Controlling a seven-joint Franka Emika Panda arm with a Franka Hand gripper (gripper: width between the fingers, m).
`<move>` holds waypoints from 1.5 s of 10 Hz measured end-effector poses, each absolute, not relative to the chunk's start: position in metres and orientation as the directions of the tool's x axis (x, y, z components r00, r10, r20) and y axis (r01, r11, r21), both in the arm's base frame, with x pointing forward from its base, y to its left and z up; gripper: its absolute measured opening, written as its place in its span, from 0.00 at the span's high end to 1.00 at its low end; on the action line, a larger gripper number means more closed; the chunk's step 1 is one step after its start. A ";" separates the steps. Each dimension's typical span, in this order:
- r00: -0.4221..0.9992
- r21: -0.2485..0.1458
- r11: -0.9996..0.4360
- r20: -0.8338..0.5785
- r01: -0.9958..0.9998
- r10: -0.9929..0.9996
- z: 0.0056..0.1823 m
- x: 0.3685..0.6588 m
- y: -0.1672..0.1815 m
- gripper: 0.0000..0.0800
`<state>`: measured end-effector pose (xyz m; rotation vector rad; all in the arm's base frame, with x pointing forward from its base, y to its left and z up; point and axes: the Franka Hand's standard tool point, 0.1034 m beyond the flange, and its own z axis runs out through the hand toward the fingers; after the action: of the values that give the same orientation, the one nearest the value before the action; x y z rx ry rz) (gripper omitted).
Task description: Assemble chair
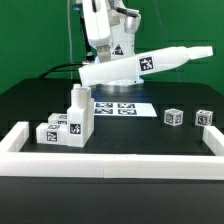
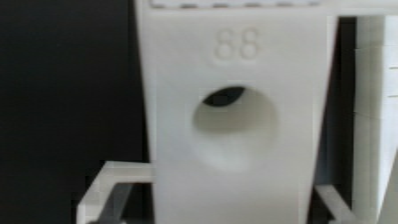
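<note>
My gripper [image 1: 105, 60] is shut on a long flat white chair part [image 1: 150, 62] with a square tag. It holds the part in the air above the table, tilted up toward the exterior view's right. In the wrist view this part [image 2: 231, 110] fills the middle, with a dark hole and a dished hollow, and my fingers [image 2: 111, 190] press on both of its sides around the gripper [image 2: 228, 200]. A cluster of white tagged blocks [image 1: 62, 130] with an upright post [image 1: 78, 100] stands at the exterior view's left. Two small tagged cubes [image 1: 173, 117] [image 1: 204, 117] sit at the right.
The marker board [image 1: 118, 107] lies flat on the black table below the held part. White border rails run along the front [image 1: 110, 162], the left [image 1: 15, 137] and the right [image 1: 214, 145].
</note>
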<state>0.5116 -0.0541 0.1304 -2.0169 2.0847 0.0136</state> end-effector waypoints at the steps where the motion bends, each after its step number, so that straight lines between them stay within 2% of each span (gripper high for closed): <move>1: -0.050 -0.162 0.074 -0.143 -0.984 -0.988 0.131 0.514 -0.053 0.64; 2: -0.054 -0.178 0.068 -0.078 -0.982 -0.995 0.132 0.518 -0.044 0.64; 4: -0.065 -0.172 0.071 -0.038 -0.983 -0.997 0.128 0.517 -0.031 0.64; 8: -0.066 -0.167 0.073 -0.047 -0.983 -0.997 0.125 0.516 -0.022 0.64; 11: -0.038 -0.174 0.053 -0.090 -0.983 -0.995 0.131 0.504 -0.036 0.64; 14: -0.042 -0.155 0.058 -0.100 -0.986 -0.994 0.132 0.492 -0.061 0.64; 15: -0.035 -0.151 0.049 -0.097 -0.987 -0.995 0.131 0.491 -0.057 0.64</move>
<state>0.4915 -0.0574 0.1306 -2.0517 2.1404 -0.0626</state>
